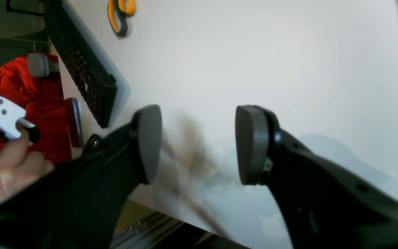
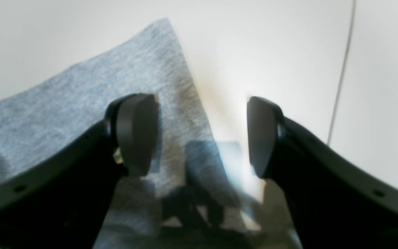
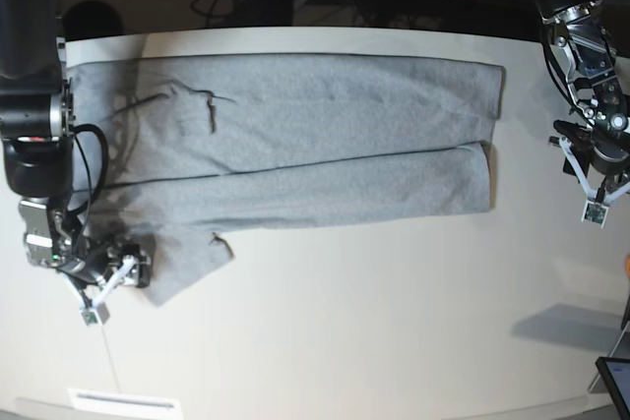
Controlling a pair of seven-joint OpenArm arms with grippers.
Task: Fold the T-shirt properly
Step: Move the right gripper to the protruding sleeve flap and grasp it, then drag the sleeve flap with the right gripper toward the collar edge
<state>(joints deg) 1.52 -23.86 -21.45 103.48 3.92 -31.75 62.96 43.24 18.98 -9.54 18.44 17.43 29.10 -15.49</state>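
T-shirt (image 3: 295, 140) flat on bench (image 3: 374, 341), long axis left–right across upper frame. Right tool (image 3: 103, 287), lower left, open and empty beside the sleeve: nearer. Left tool (image 3: 596, 184), right edge, open, empty, clear of hem

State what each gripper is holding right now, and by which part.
Nothing is held. The left gripper is open over bare table; the right gripper is open over the T-shirt sleeve corner, not closed on it.
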